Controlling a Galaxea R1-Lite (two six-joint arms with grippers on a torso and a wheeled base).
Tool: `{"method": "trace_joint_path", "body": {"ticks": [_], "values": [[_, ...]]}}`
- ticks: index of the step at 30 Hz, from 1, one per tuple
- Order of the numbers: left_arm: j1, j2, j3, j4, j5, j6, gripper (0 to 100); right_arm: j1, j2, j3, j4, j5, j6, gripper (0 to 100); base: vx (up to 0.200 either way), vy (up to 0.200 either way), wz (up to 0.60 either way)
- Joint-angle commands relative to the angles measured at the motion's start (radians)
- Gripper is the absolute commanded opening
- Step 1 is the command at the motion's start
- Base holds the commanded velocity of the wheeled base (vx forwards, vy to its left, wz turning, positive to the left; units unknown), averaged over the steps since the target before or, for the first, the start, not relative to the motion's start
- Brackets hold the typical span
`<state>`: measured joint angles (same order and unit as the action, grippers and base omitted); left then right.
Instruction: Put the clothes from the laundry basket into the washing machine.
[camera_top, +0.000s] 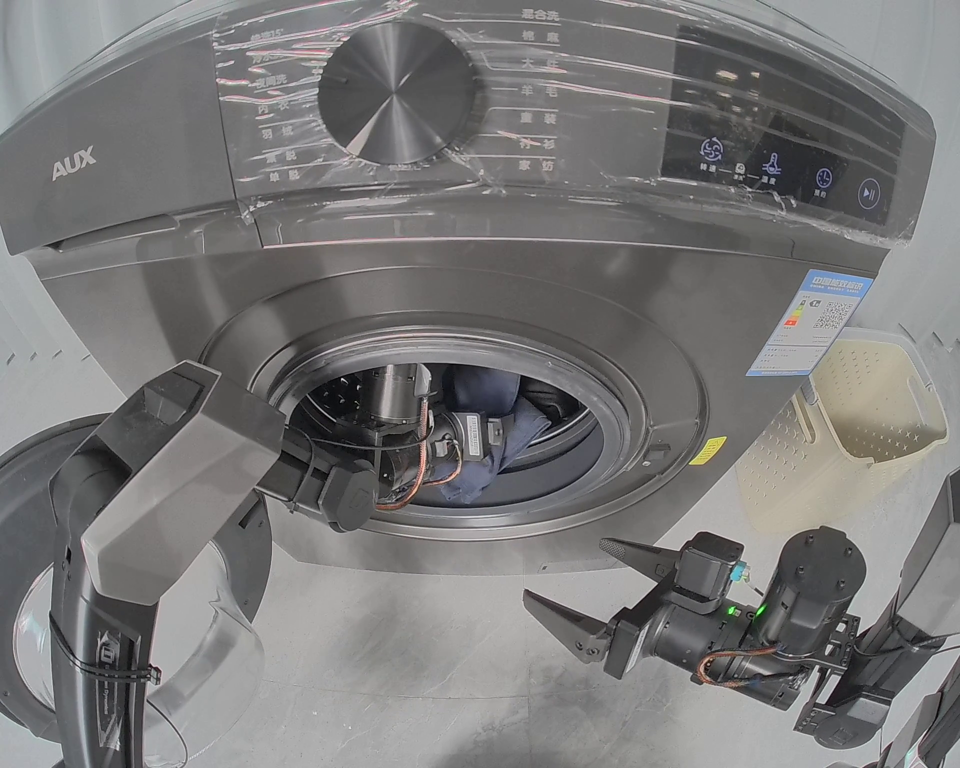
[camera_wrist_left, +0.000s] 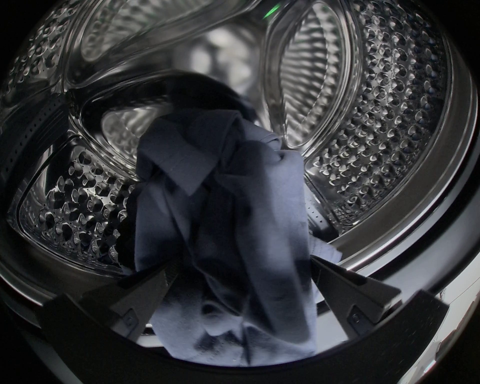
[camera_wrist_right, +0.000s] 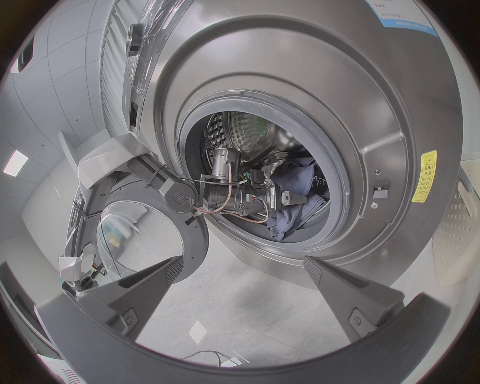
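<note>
While left hand (camera_wrist_left: 244, 261) gapes around clothes (camera_wrist_left: 220, 200) in the drum (camera_wrist_left: 390, 125), right hand (camera_top: 565, 570) gapes empty.

We see the washing machine (camera_top: 600, 300) clad in brushed grey metal with a dull sheen, and its panel lies under wrinkled, glossy plastic film (camera_top: 560, 110). The dial (camera_top: 397, 92) looks like spun metal. The drum (camera_wrist_left: 390, 100) is bright embossed steel. The dark blue garment (camera_wrist_left: 235, 215) is soft, matt, creased cloth. The laundry basket (camera_top: 870, 410) is cream, perforated, matt plastic. The right hand (camera_top: 565, 570) is matt black plastic.
</note>
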<state>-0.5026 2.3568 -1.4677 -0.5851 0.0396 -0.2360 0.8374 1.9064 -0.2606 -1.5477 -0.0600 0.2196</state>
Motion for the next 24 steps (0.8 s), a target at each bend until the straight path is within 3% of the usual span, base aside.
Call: {"method": "trace_joint_path", "body": {"ticks": [1,9,13,15,18,20,24], "values": [[0.018,0.038,-0.019,-0.001,0.01,0.003,0,0.0,0.002,0.0,0.0,0.0,0.0,100,0.0,0.0,0.0],[0.024,0.061,-0.051,0.004,0.014,0.001,0,0.002,0.003,-0.002,0.0,0.0,0.001,100,0.0,0.0,0.0],[0.025,0.087,-0.123,0.001,0.028,-0.014,0,0.002,0.003,-0.002,0.0,0.0,0.0,100,0.0,0.0,0.0],[0.025,0.088,-0.158,-0.004,0.04,-0.039,0,0.002,0.003,-0.002,0.0,0.0,0.001,100,0.0,0.0,0.0],[0.022,0.088,-0.23,-0.021,0.045,-0.111,0,0.002,0.003,-0.002,0.0,0.0,0.0,100,0.0,0.0,0.0],[0.022,0.09,-0.27,-0.045,0.059,-0.144,0,0.002,0.003,-0.003,0.0,0.0,0.0,100,0.0,0.0,0.0],[0.022,0.119,-0.299,-0.111,0.079,-0.148,0,0.0,0.002,-0.005,0.0,0.0,0.0,100,0.0,0.0,0.0]]}}
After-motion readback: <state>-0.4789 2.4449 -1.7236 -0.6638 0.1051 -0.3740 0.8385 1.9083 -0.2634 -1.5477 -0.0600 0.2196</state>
